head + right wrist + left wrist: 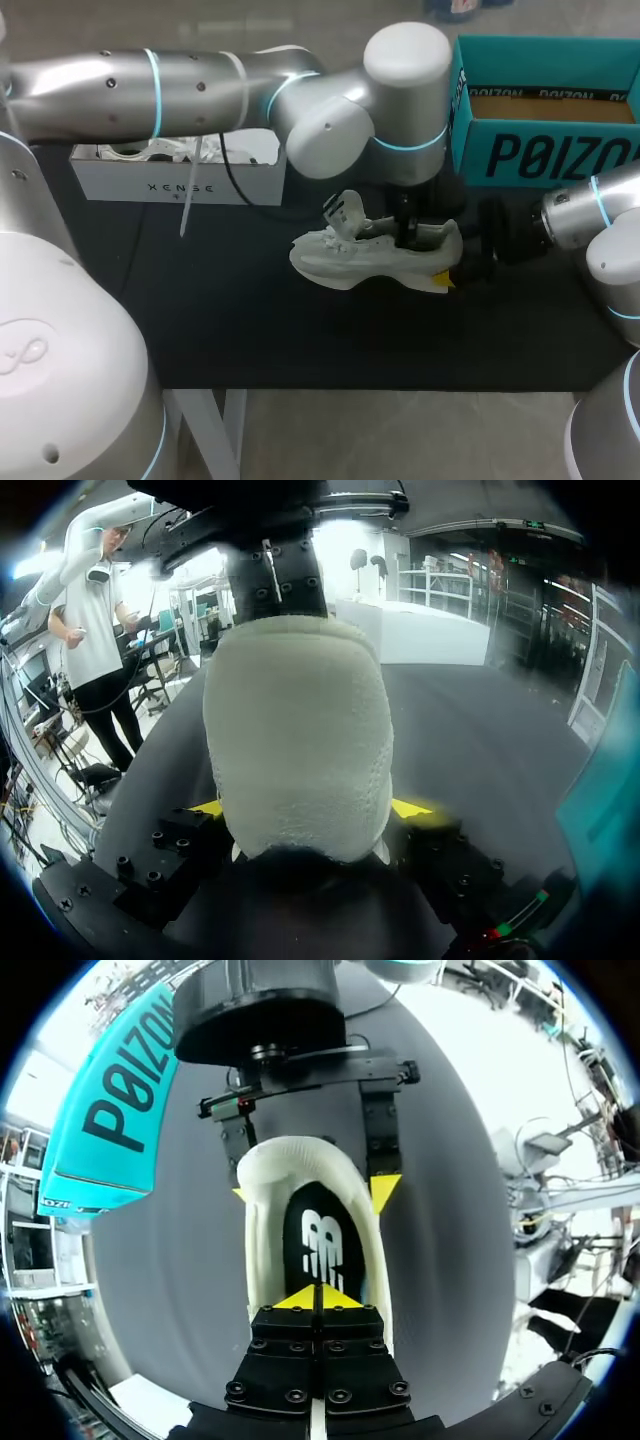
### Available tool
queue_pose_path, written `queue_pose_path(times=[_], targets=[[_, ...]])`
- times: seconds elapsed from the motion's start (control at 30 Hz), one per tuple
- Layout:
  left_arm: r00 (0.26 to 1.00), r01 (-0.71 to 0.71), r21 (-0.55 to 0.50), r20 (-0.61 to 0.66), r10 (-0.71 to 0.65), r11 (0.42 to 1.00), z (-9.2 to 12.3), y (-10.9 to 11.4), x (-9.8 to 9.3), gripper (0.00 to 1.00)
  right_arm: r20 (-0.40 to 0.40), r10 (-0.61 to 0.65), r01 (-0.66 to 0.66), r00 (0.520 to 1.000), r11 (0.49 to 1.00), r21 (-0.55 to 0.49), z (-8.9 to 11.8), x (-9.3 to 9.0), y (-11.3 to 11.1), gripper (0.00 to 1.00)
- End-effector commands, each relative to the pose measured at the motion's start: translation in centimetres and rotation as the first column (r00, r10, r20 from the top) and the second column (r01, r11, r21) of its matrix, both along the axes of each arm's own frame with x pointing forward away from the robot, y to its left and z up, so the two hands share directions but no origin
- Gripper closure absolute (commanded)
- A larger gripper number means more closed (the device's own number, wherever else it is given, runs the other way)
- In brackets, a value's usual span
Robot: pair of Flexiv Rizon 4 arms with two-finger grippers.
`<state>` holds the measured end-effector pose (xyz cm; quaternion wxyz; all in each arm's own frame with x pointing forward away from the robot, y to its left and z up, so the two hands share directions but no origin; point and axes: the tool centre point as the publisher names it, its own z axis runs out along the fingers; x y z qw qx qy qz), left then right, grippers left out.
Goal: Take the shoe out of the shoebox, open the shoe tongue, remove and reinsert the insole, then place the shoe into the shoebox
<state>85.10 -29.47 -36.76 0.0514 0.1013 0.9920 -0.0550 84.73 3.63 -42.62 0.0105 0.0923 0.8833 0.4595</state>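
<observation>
A white shoe (365, 258) lies on the black table mat, toe to the left and tongue (343, 215) pulled up. My right gripper (308, 807) is shut on its heel (300, 730), one yellow tip on each side; in the left wrist view this right gripper (312, 1192) stands at the far end of the shoe. My left gripper (318, 1300) points down into the shoe's opening, fingers shut together, tips just over the black insole (322, 1240) that lies flat inside. From above, the left gripper (405, 235) stands over the heel end. The teal shoebox (545, 110) stands open at the back right.
A white box (180, 172) with white items sits at the back left. The mat (250, 330) in front of the shoe is bare. My left arm spans the table's back from left to middle.
</observation>
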Motion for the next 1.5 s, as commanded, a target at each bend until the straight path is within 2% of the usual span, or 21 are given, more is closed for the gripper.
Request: queue_pose_path(times=[0.03, 0.2, 0.3, 0.6, 0.77, 1.0, 1.17, 1.3, 1.37, 1.5], targets=[[1.0, 0.015, -0.003, -0.025, -0.015, 1.0, -0.5, 0.6, -0.5, 1.0, -0.001, -0.001, 0.001, 1.0, 1.0, -0.002, 0.0, 0.1, 0.1, 1.0], [0.998, 0.032, -0.013, -0.052, -0.033, 0.999, -0.3, 1.7, -2.5, 1.0, -0.001, -0.001, 0.001, 1.0, 1.0, -0.002, 0.0, 0.1, 0.1, 1.0], [0.998, 0.02, 0.017, -0.053, -0.019, 1.0, -0.7, 2.3, -3.4, 1.0, -0.001, -0.001, 0.001, 1.0, 1.0, -0.002, 0.0, 0.1, 0.1, 1.0], [0.999, 0.011, 0.042, -0.051, -0.009, 0.999, -2.7, 3.0, -3.7, 0.99, -0.001, -0.001, 0.001, 1.0, 1.0, -0.002, 0.0, 0.1, 0.1, 1.0], [0.999, 0.031, 0.052, -0.033, -0.029, 0.998, -4.0, 2.9, -3.3, 0.79, -0.001, -0.001, 0.001, 1.0, 1.0, -0.002, 0.0, 0.1, 0.1, 1.0], [0.996, 0.063, 0.05, -0.066, -0.059, 0.997, -4.7, 2.6, -3.0, 0.77, -0.001, -0.001, 0.001, 1.0, 1.0, -0.002, 0.0, 0.1, 0.1, 1.0], [0.996, 0.075, 0.056, -0.061, -0.072, 0.996, -5.1, 2.5, -2.9, 0.69, -0.001, -0.001, 0.001, 1.0, 1.0, -0.002, 0.0, 0.1, 0.1, 1.0], [0.998, 0.051, 0.047, 0.044, -0.053, 0.998, -5.8, 2.2, -2.5, 0.66, -0.001, -0.001, 0.001, 1.0, 1.0, -0.002, 0.0, 0.1, 0.1, 1.0], [0.994, 0.029, 0.036, 0.103, -0.033, 0.999, -6.0, 2.2, -2.0, 0.56, -0.001, -0.001, 0.001, 1.0, 1.0, -0.002, 0.0, 0.1, 0.1, 1.0], [0.989, 0.025, 0.053, 0.144, -0.032, 0.998, -6.6, 2.1, -1.2, 0.53, -0.001, -0.001, 0.001, 1.0, 1.0, -0.002, 0.0, 0.1, 0.1, 1.0]])
